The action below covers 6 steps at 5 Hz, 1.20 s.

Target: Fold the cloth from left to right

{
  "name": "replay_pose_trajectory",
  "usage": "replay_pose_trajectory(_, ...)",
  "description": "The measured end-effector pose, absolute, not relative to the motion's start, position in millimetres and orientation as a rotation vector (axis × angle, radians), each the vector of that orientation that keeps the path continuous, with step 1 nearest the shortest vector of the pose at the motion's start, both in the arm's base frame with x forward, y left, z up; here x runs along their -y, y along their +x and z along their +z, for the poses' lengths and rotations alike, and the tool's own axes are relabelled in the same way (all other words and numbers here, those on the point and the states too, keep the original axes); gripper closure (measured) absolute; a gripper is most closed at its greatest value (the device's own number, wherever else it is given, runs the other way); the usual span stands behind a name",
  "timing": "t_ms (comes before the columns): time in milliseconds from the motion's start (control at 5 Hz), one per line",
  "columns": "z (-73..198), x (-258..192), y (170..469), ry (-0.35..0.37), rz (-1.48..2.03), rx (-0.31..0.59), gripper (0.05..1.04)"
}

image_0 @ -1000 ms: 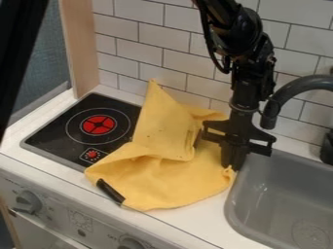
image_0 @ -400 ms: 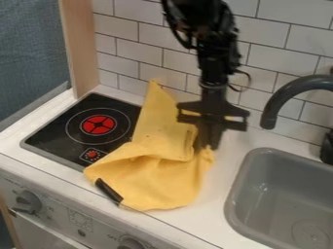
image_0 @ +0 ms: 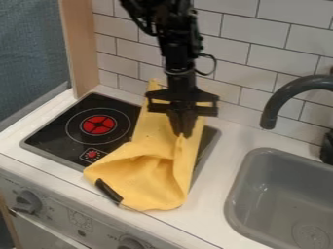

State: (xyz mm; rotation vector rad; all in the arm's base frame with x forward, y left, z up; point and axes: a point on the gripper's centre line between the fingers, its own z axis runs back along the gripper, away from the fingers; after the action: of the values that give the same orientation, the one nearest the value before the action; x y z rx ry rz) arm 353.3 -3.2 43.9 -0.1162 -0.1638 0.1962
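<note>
Evidently, I have the gripper (image_0: 183,133) clenched on a pinch of the cloth (image_0: 146,180), taking it at the right-hand part, where the fabric draws up to a small peak under the fingertips. The cloth is yellow and matte, with a few small dark specks on its upper panel. I find it partly folded and uneven: the upper panel is fairly smooth, while the lower part bulges and opens into a shaded hollow, with soft creases running round it. A standing fold borders that hollow on the right. As to position, the cloth lies across the right part of the black cooktop (image_0: 65,126) and onto the white counter (image_0: 214,194) in front, left of the sink (image_0: 239,182) and apart from it. As to direction, its narrow corner points up the view, toward the tiled wall (image_0: 247,48), and its broad, rounded end faces the counter's front edge. I record the long axis as running from back to front, close to upright in the camera view. A second corner juts to the lower left. A dark strip (image_0: 108,191) sits along the lower-left edge; whether it is attached, I cannot tell.
</note>
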Motion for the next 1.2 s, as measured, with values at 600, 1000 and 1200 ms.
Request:
replay_pose_trajectory(600, 39, -58, 340, -0.11, 0.251, 0.139, 1.003)
replay_pose_trajectory(1000, 26, -63, 334, -0.12, 0.255, 0.067, 0.573)
replay_pose_trajectory(1200, 26, -63, 334, -0.124, 0.268, 0.066, 0.275)
